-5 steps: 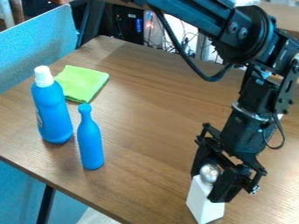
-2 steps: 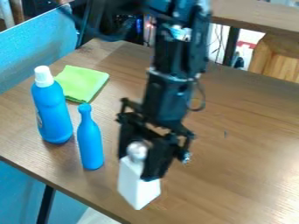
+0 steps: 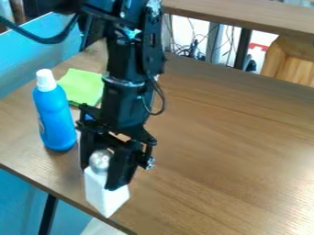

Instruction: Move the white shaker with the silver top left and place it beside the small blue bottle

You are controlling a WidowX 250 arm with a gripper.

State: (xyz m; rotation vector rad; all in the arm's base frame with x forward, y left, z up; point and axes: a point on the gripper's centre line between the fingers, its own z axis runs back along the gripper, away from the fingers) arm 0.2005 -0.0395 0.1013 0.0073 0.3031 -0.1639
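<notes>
Landmark: blue bottle (image 3: 54, 117), upright on the brown table (image 3: 233, 137); its cap (image 3: 45, 80) is white; every place below is told from this bottle.
Gripper: black (image 3: 104, 167), nearer the camera than the blue bottle and to its right in the view; it points down, with a slight slant.
Jaws: closed in on the white bottle (image 3: 107, 195), one on each side of its upper part, pinching it around the silver top (image 3: 100, 160).
White bottle: in front of the blue bottle and to its right, under the gripper; square-sided, tilted, its lower end near the table's front edge; whether that end touches the wood, I cannot tell.
Silver top: round and shiny, between the jaws; lower in the view than the blue bottle's cap.
Arm: black (image 3: 126, 69), coming in from the top edge, to the right of the blue bottle; a dark cable (image 3: 160, 98) loops out from its right side.
Green cloth: flat on the table (image 3: 83, 86), behind the blue bottle and to its right; the arm covers part of it.
Blue panel: beyond the table (image 3: 27, 53), behind the blue bottle and to its left.
Far side: well behind the blue bottle and to its right; loose wires (image 3: 193, 48), a dark post (image 3: 243, 48) and a pale wooden piece (image 3: 293, 64); above them, another brown surface (image 3: 245, 16).
</notes>
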